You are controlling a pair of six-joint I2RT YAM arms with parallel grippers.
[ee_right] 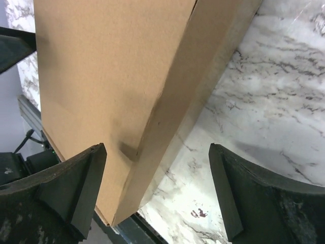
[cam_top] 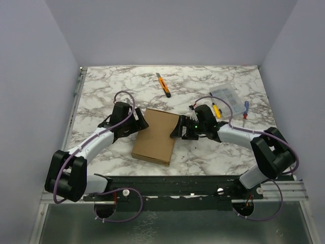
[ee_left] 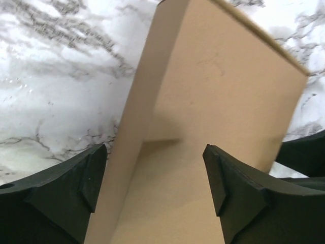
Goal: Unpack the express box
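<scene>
left end effector (ee_left: 155, 170) spread wide, right end effector (ee_right: 157, 175) spread wide

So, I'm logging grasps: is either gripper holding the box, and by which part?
Nothing is held. The left gripper and right gripper both stand open, each straddling an edge of the express box without clamping it.

No text, label, brand or number can be read anywhere; the express box (cam_top: 155, 136) shows only plain brown cardboard.

Marbled white-grey surface (cam_top: 117, 84); plain pale lavender walls (cam_top: 167, 30) close it in left, rear, right. Lighting even, diffuse.
</scene>
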